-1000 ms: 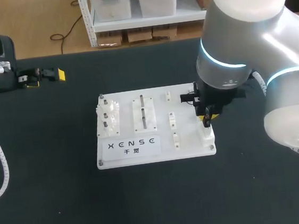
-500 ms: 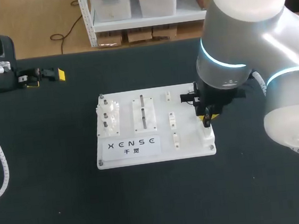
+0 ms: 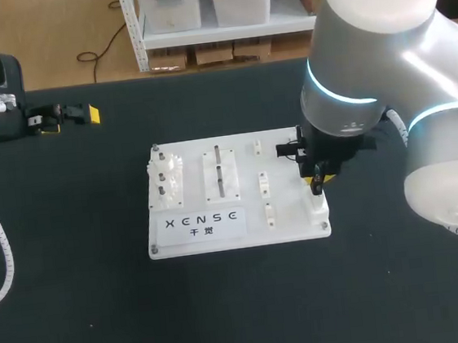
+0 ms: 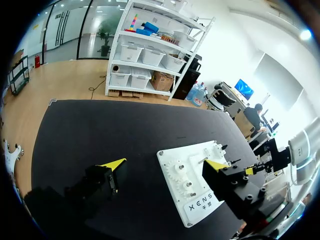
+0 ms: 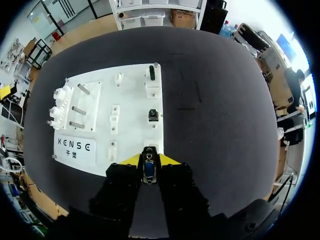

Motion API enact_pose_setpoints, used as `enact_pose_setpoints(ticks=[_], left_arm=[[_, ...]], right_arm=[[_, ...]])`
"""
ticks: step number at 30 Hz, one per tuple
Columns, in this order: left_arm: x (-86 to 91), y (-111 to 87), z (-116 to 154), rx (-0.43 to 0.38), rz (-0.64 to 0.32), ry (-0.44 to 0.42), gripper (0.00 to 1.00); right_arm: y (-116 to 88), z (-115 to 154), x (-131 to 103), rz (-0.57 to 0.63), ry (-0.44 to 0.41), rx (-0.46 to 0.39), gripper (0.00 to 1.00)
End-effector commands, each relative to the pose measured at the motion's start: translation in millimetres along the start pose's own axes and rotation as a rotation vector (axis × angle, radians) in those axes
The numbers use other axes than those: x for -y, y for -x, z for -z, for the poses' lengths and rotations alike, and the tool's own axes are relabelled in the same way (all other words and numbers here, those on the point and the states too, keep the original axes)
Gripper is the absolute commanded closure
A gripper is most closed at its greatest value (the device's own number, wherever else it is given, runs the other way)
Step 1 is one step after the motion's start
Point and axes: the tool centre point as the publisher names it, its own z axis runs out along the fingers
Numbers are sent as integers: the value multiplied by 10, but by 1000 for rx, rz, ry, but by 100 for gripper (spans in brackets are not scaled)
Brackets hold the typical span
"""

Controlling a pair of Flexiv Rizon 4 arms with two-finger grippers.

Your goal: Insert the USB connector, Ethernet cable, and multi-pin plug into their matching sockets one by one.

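**Right pincer** (image 5: 150, 160): nearly closed, its two yellow tips pressed on opposite sides of a small connector (image 5: 148, 170). It holds nothing else.

**Connector:** blue and silver, sitting between the fingers of the right pincer. Its long axis runs in line with the fingers, and its forward end points at the white socket block (image 5: 150, 150) directly ahead of the tips. Which of the three plugs it is cannot be told, nor whether it is already seated.

**White socket block:** at the near edge of the white board (image 5: 132, 100), just ahead of the right pincer.

**Black socket** (image 5: 153, 116): farther ahead along the same line, on the board.

**Far block** (image 5: 152, 75): white with a dark upright piece, beyond the black socket and near the board's far edge.

**Gears and pegs:** on the board, well off to one side of the right pincer.

**Left pincer** (image 4: 164, 164): fingers spread wide with nothing between them. It is over the black counter (image 4: 75, 130), well apart from the board, which lies ahead of it.
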Motion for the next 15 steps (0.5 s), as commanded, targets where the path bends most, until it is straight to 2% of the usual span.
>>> enact_pose_setpoints(ticks=[1,15], left_arm=[[0,0,0,0,0,0,0],[0,0,0,0,0,0,0]], right_arm=[[-3,-13,0,-1,1,2,100],[29,1,-38,-4,-35,-32,100]])
